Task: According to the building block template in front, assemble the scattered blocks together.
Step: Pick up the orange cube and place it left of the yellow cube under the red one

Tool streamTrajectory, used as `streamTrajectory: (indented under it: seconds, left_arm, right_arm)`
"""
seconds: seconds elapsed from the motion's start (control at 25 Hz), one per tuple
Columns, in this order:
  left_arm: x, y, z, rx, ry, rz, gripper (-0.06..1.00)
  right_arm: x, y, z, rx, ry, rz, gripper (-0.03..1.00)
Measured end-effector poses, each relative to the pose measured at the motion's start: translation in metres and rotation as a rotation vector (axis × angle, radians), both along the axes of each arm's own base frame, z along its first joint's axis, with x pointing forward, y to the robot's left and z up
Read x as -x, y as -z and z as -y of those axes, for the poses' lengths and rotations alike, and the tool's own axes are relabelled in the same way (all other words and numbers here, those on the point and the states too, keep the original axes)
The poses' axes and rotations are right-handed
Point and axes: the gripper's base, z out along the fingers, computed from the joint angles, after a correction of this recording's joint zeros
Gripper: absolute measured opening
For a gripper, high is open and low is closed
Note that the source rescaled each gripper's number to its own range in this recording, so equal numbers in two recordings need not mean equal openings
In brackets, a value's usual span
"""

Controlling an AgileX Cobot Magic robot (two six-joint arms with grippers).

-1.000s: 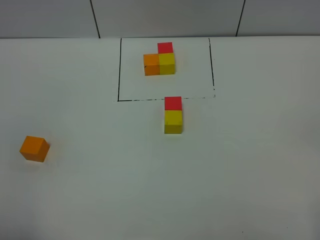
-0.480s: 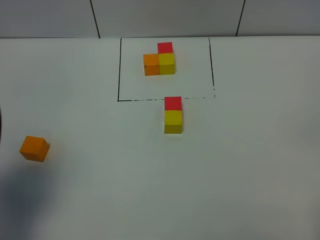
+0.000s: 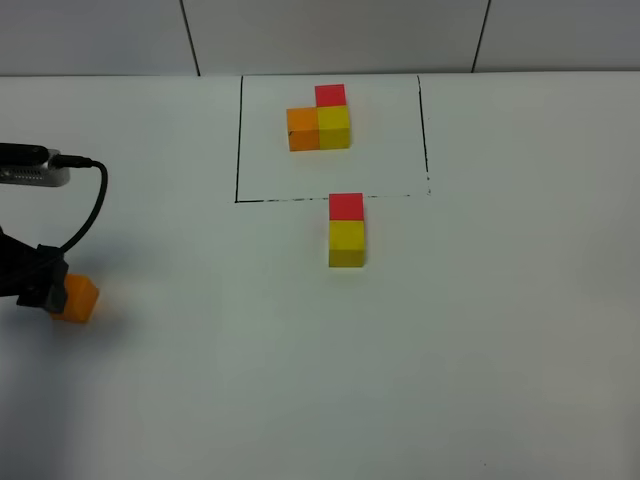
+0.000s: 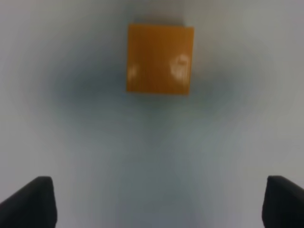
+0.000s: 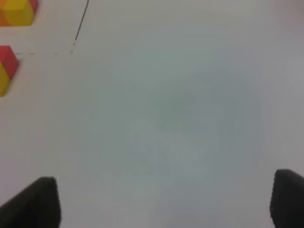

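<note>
The building block template (image 3: 320, 120) sits at the back inside a black outlined square: orange and yellow cubes side by side, with red behind the yellow. Just in front of the outline, a loose red block (image 3: 346, 207) touches a loose yellow block (image 3: 346, 243) in a column. The loose orange block (image 3: 78, 299) lies alone at the far left, partly covered by my left arm (image 3: 30, 272). In the left wrist view, my left gripper (image 4: 156, 204) is open, with the orange block (image 4: 159, 59) ahead of its fingertips, untouched. My right gripper (image 5: 160, 202) is open over bare table.
A black outline (image 3: 238, 140) marks the template's square on the white table (image 3: 480, 330). A cable (image 3: 92, 205) loops off the left arm. The red and yellow pair (image 5: 5, 69) shows at the edge of the right wrist view.
My left arm has come into the exterior view from the left edge and now hangs over the orange block. No block has moved.
</note>
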Motion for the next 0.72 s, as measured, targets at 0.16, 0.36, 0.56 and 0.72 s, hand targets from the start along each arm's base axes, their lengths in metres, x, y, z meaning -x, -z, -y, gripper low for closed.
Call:
streamTrajectory:
  seconds: [0.16, 0.36, 0.56, 0.72]
  left_arm:
    - [-0.014, 0.013, -0.001, -0.011, 0.008, 0.048, 0.98]
    - [-0.022, 0.038, -0.001, -0.012, 0.008, -0.025, 0.98]
    - [-0.028, 0.052, -0.001, -0.013, 0.008, -0.034, 0.98]
    - [-0.031, 0.06, 0.0, -0.015, 0.021, -0.046, 0.98]
  right_arm:
    - [0.0, 0.0, 0.0, 0.0, 0.0, 0.0, 0.74]
    - [0.0, 0.0, 0.0, 0.0, 0.0, 0.0, 0.74]
    - [0.0, 0.0, 0.0, 0.0, 0.0, 0.0, 0.74]
    - [0.0, 0.0, 0.0, 0.0, 0.0, 0.0, 0.74]
